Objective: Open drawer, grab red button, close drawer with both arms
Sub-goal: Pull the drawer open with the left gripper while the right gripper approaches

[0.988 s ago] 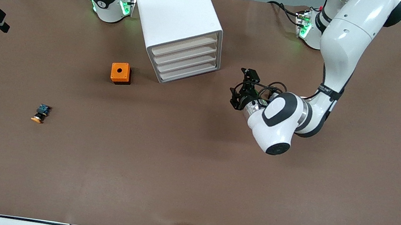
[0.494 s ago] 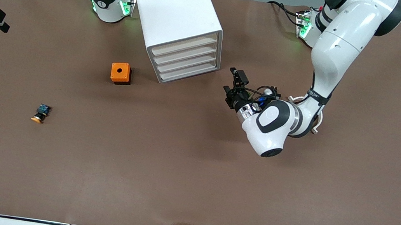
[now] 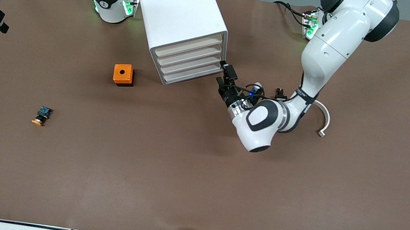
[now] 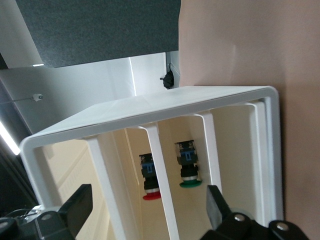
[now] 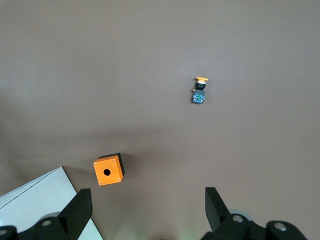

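Note:
The white cabinet [image 3: 181, 15] stands near the arms' bases, its four drawers shut. The middle drawers are level with my left gripper [image 3: 225, 77], which hangs open just in front of the drawer fronts, at the corner toward the left arm's end. In the left wrist view the open gripper [image 4: 146, 212] faces the cabinet [image 4: 150, 107]. The red-capped button [image 4: 151, 182] lies inside, between the drawer fronts; I cannot tell in which drawer. My right gripper [image 5: 146, 210] is open and empty, high over the table beside the cabinet.
A green-capped button [image 4: 188, 171] lies inside beside the red one. An orange box with a hole [image 3: 123, 74] sits beside the cabinet toward the right arm's end. An orange-capped button [image 3: 42, 115] lies nearer the front camera. A white curved piece [image 3: 323, 121] rests beside the left arm.
The left arm has swung its open gripper across the table up to the cabinet's drawer fronts. The right arm has not moved.

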You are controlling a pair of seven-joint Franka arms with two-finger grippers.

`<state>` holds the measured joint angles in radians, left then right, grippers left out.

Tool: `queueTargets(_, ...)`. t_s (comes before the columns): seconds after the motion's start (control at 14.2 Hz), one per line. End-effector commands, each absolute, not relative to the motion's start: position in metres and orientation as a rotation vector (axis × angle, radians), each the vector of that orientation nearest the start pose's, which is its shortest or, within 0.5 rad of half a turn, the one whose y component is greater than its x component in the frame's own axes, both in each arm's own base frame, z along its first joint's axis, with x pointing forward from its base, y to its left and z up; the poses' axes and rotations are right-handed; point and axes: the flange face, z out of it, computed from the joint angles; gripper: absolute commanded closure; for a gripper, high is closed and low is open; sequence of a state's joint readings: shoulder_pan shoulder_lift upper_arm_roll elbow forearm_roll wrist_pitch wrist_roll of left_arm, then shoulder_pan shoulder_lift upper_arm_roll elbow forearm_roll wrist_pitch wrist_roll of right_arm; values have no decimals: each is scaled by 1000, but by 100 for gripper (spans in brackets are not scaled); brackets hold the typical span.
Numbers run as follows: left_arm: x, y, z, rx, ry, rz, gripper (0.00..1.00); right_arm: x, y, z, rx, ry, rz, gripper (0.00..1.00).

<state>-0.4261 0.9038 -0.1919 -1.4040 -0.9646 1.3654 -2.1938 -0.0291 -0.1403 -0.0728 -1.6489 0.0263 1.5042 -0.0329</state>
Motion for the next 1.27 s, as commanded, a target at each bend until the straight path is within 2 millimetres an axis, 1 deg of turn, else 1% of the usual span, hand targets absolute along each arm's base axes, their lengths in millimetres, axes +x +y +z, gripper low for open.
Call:
queueTargets(0.0,474,-464,190,-1163,-1631,1554,0,493,-53,662,-3105,101,-15,0)
queueTargets(0.21,457,-478,181,-1167,-1600,1538,0,495,-53,664,-3105,96,-20,0)
queueTargets(0.28,456,-479,181,-1168,-1598,1537,19,495,-54,665,-3106,96,-23,0)
queueTargets(0.35,453,-482,180,-1170,-1593,1533,33,496,-55,666,-3106,98,-27,0)
queueTargets(0.49,449,-485,177,-1170,-1587,1527,52,499,-55,665,-3108,101,-27,0)
queueTargets(0.56,443,-489,177,-1176,-1577,1520,55,499,-58,664,-3107,111,-25,0)
queueTargets(0.71,433,-498,178,-1188,-1560,1509,55,499,-69,661,-3104,144,-7,0)
queueTargets(0.78,428,-502,177,-1194,-1553,1499,55,499,-69,657,-3103,146,22,0)
queueTargets(0.92,420,-508,176,-1200,-1539,1492,55,504,-69,648,-3103,142,55,0)
queueTargets(0.99,418,-510,177,-1202,-1534,1491,55,512,-70,636,-3102,147,93,0)
queueTargets(1.06,414,-512,175,-1203,-1529,1486,61,518,-71,631,-3102,147,105,0)
queueTargets(1.2,414,-511,175,-1209,-1529,1483,78,532,-69,612,-3101,139,153,0)
